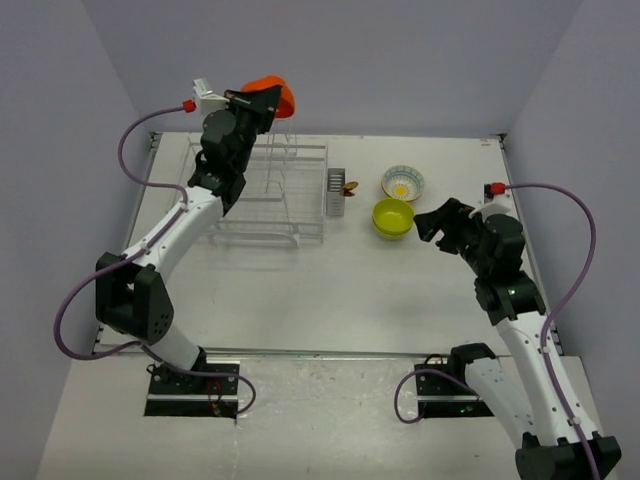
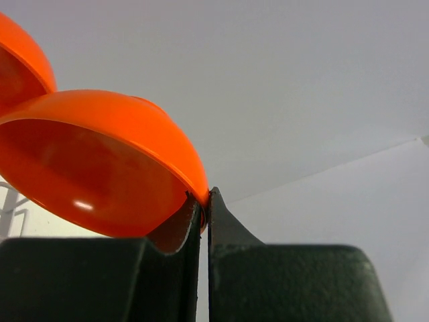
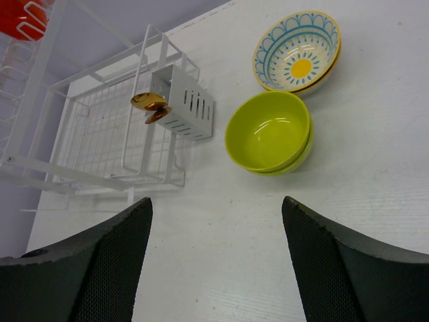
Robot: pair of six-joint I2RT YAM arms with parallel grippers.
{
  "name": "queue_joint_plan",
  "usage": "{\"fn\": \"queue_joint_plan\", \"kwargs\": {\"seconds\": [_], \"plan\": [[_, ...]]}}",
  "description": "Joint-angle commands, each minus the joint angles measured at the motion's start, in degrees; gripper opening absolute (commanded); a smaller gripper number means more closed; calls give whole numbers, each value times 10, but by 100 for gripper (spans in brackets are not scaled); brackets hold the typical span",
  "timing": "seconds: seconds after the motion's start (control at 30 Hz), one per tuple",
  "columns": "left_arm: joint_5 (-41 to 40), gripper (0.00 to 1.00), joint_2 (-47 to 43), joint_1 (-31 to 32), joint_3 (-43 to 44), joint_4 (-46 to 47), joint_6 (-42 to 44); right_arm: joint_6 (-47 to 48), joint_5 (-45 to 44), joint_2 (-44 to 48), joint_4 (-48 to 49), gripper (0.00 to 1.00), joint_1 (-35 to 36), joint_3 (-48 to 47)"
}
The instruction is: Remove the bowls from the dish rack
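Because a thin rim is its only pinchable edge, the glossy, hemispherical orange bowl is clenched by that rim in the left tool, held high above the far edge of the white wire dish rack. The lime-green bowl and flower-patterned bowl rest upright side by side on the matte desk, seemingly gathered as unloaded pieces; the right tool hangs nearby, released and empty.
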State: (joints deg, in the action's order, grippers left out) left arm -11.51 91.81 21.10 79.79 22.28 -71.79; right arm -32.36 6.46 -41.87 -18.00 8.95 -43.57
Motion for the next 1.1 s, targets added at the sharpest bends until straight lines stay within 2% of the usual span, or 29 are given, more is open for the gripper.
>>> {"fn": "queue_joint_plan", "kwargs": {"seconds": [0.0,0.07,0.13,0.17,0.2,0.23,0.27,0.33,0.37,0.47,0.53,0.67,0.8,0.93,1.07], "plan": [[64,0,-26,16,-9,33,45,1,-36,20,19,78,-2,5],[75,0,-35,25,-11,31,67,-2,-48,32,19,78,-2,2],[139,0,-28,39,18,26,135,-4,-57,35,8,79,-2,-6],[175,0,-18,49,45,13,210,-8,-75,36,-3,79,-2,-22],[231,0,5,75,79,-60,253,-8,-84,35,-24,81,-3,-32],[252,0,18,92,143,-102,302,-8,-91,35,-34,82,-5,-42],[285,0,27,111,165,-178,390,-8,-100,32,-48,82,-10,-68],[293,0,38,166,178,-249,472,-5,-108,28,-85,82,-17,-109],[280,0,38,183,171,-295,541,-2,-107,25,-94,84,-23,-122],[284,0,30,248,114,-333,638,22,-68,-14,-151,85,-34,-185],[281,0,18,266,83,-341,673,30,-63,-42,-178,86,-34,-230],[250,0,-22,325,-32,-335,816,56,-16,-73,-212,85,-36,-266],[235,0,-56,360,-89,-332,881,100,67,-180,-295,84,-32,-305],[257,0,-63,377,-97,-377,933,122,33,-231,-324,82,56,-287],[251,0,-44,387,-68,-435,949,123,5,-270,-348,77,110,-279]]}}
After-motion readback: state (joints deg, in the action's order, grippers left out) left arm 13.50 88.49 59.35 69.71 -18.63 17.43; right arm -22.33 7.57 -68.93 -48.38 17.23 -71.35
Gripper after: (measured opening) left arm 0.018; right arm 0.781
